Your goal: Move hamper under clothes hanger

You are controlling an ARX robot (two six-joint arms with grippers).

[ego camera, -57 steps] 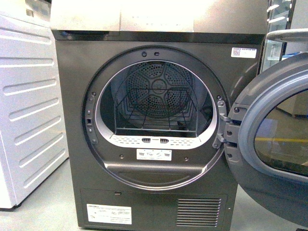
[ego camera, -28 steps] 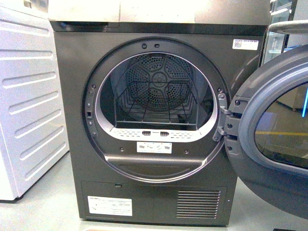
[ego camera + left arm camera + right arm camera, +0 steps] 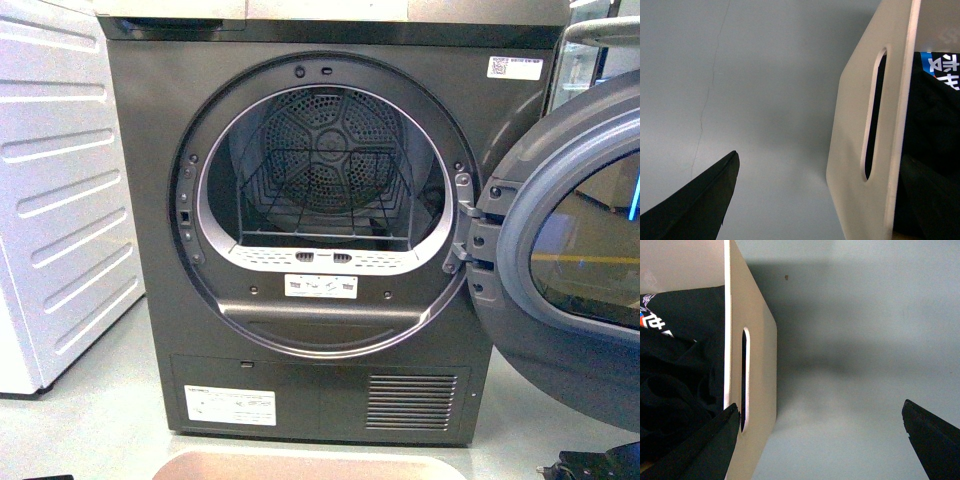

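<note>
Right gripper (image 3: 820, 410) spread wide, seemingly astride the hamper (image 3: 761, 340) wall; left gripper (image 3: 815, 160): I cannot tell.

The grey floor (image 3: 95, 405) carries the dark dryer (image 3: 145, 250), a white appliance (image 3: 60, 200) just beside it, and the beige hamper (image 3: 852, 130).

Ahead: dryer (image 3: 140, 200) blocks straight path; drum mouth (image 3: 325, 170) open, wire rack inside.
Dryer door (image 3: 560, 330) swung out on right, closes off that side.
White appliance (image 3: 60, 200) walls left; narrow strip of floor (image 3: 90, 420) between it and dryer.
Hamper (image 3: 300, 468) rim close before dryer base.
Left wrist view: bare floor beside hamper wall; handle slot (image 3: 874, 115) open; black clothes (image 3: 935, 140) fill inside.
Right gripper (image 3: 820, 410): jaws spread, bare floor from hamper wall to outer finger (image 3: 935, 440).
</note>
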